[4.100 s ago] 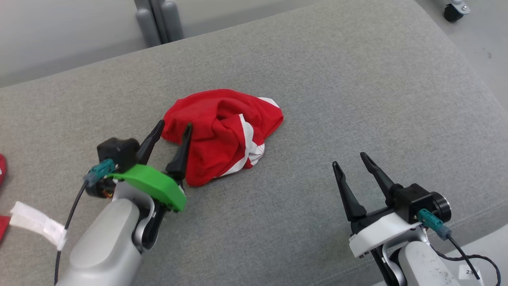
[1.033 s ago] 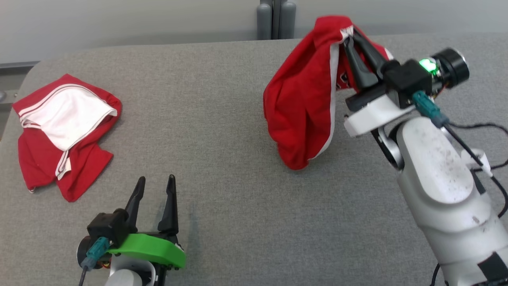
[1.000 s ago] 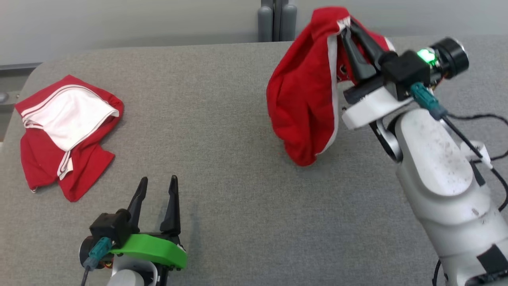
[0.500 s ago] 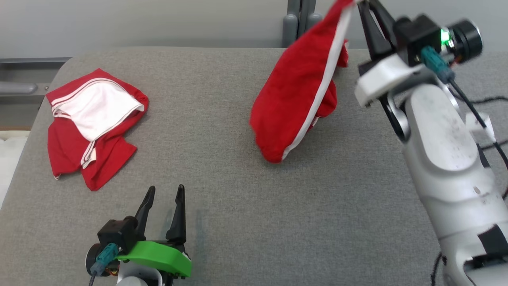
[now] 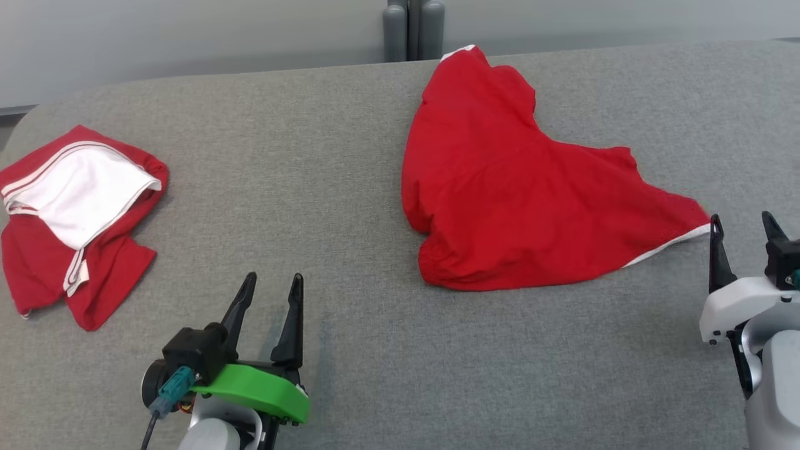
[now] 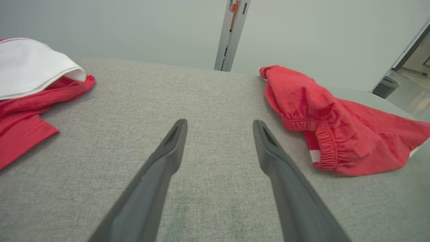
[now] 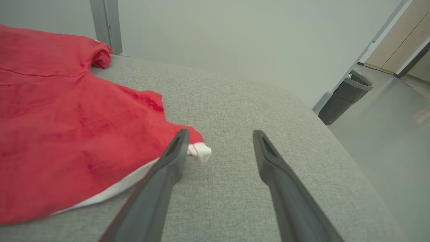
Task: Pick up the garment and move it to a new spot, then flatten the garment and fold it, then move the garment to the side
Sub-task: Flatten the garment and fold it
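Red cloth lay spread on the grey cushion (image 5: 350, 187) — the garment (image 5: 519, 206), opened out mostly flat, right of the cushion's middle and reaching to its far edge; one tip ended just short of the grey post (image 5: 412, 28) behind that edge; a white-trimmed corner pointed toward the cushion's right end; an elasticated hem was bunched on the side nearer the cushion's middle. My right gripper (image 5: 739, 217) stood near the cushion's near right corner, fingers spread wide and holding nothing; its inner finger sat right by that trimmed corner, though I could not tell whether it touched. My left gripper (image 5: 275, 276) was over the cushion's near edge, left of middle — likewise spread wide and empty, well apart from the garment. At the cushion's left end lay a second red-and-white garment (image 5: 69, 212), crumpled, white side upward; beyond the cushion's right end a dark bin (image 7: 346, 97) stood on the floor.
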